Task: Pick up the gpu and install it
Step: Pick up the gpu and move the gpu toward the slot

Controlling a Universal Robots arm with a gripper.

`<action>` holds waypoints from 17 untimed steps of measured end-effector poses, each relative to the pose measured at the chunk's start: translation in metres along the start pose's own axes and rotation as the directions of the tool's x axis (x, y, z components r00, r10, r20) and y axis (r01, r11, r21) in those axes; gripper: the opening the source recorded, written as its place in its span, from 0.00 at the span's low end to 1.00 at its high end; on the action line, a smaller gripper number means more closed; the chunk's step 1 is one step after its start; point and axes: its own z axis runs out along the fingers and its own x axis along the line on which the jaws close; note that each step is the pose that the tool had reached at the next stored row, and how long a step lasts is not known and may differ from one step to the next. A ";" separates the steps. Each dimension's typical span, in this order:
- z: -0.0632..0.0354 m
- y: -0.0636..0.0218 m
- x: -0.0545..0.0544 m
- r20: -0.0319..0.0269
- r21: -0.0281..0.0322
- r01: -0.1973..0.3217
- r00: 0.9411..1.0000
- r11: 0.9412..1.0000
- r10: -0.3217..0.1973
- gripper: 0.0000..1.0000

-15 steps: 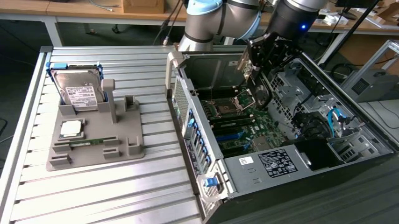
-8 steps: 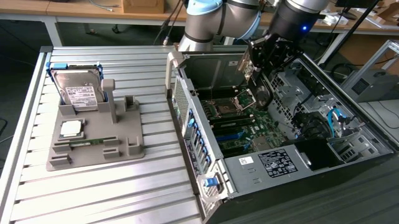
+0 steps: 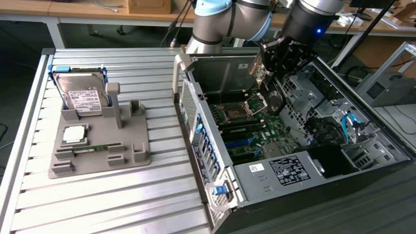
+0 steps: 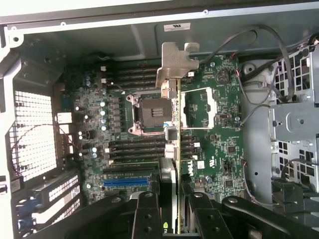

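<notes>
The gpu (image 4: 177, 149) is held edge-on between the fingers (image 4: 147, 211) of the hand (image 4: 172, 204), which is closed partway onto its thin faces. Its long axis is carried straight out ahead of the hand, with the silver bracket (image 4: 174, 64) at the far end. The gpu is judged to hang clear above the motherboard (image 4: 219, 129) inside the open case (image 3: 260, 178). A blue slot (image 4: 127, 182), below and to one side of the hand, lies crosswise to the gpu.
</notes>
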 end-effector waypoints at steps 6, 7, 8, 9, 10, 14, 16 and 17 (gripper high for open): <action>0.0017 -0.0002 -0.003 0.000 0.000 0.000 1.000 1.000 0.000 0.27; 0.0020 -0.0002 -0.004 0.000 0.000 0.000 1.000 1.000 0.000 0.27; 0.0022 -0.0003 -0.004 0.000 0.001 0.000 1.000 1.000 0.000 0.27; 0.0025 -0.0004 -0.004 0.000 0.001 0.000 1.000 1.000 0.000 0.27; 0.0028 -0.0005 -0.005 0.000 0.001 0.000 1.000 1.000 0.000 0.27; 0.0042 -0.0007 -0.007 0.000 0.001 0.000 1.000 1.000 0.000 0.27; 0.0048 -0.0009 -0.008 0.000 0.001 0.000 1.000 1.000 0.000 0.27; 0.0053 -0.0010 -0.008 0.000 0.001 0.000 1.000 1.000 0.000 0.27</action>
